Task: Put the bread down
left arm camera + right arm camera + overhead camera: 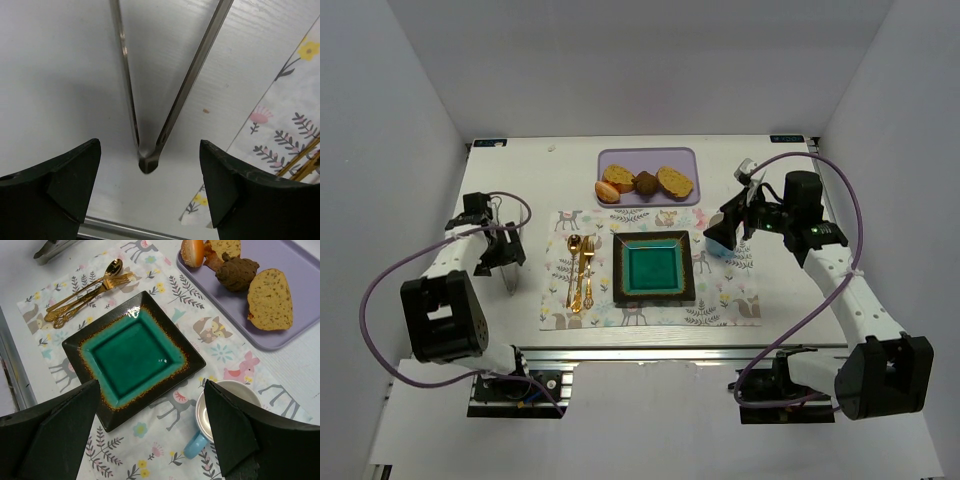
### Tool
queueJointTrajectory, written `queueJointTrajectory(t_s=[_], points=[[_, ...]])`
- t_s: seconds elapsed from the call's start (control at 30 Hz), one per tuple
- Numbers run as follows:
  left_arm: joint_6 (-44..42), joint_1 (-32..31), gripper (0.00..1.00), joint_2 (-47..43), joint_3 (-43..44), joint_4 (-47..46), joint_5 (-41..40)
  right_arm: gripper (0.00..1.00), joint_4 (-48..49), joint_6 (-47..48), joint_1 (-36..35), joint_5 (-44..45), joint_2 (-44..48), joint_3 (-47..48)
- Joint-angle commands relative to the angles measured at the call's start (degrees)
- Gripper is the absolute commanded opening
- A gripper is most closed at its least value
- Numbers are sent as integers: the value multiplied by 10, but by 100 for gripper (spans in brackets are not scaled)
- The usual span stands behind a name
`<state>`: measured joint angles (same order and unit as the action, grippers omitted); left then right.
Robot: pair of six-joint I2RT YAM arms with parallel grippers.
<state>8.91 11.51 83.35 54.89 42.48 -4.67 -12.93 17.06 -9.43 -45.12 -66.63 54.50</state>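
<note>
Several pieces of bread point(674, 180) lie on a lavender tray point(647, 158) at the back centre: two tan slices, a dark lump and a small roll. The right wrist view shows a slice of bread point(270, 299) on the tray point(300, 260) at top right. My right gripper point(725, 232) hangs open and empty point(152, 385) above the green square plate point(132, 356) and a blue cup point(220, 410). My left gripper point(505, 255) is open at the far left. The hinge end of metal tongs point(170, 110) lies on the table between the fingers of my left gripper point(150, 147), untouched.
The green plate point(655, 270) sits empty on a patterned placemat point(650, 315). Gold cutlery point(580, 270) lies left of it. The blue cup point(712, 246) stands right of the plate, under my right gripper. The tongs point(510, 280) lie off the mat's left edge. White walls enclose the table.
</note>
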Motion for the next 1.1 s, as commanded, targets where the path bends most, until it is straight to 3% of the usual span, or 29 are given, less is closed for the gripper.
queueJointTrajectory(t_s=[0.0, 0.43, 0.57, 0.67, 0.7, 0.93, 1.07], points=[[-52, 0, 89, 30, 19, -50, 26, 89, 21, -11, 1, -3, -11, 10], [-81, 0, 83, 141, 51, -122, 12, 89, 26, -26, 2, -10, -20, 18], [-70, 0, 75, 153, 47, -142, 5, 89, 21, -24, 1, -10, -16, 17], [-61, 0, 61, 158, 43, -149, 18, 89, 19, -20, 1, -8, -16, 19], [-60, 0, 51, 157, 43, -150, 23, 89, 19, -18, 2, -6, -15, 20], [-28, 0, 5, 80, 40, -140, 70, 89, 18, -16, 3, -5, -9, 16], [34, -5, 9, 8, 68, -129, 173, 89, 19, -14, 3, -3, -8, 13]])
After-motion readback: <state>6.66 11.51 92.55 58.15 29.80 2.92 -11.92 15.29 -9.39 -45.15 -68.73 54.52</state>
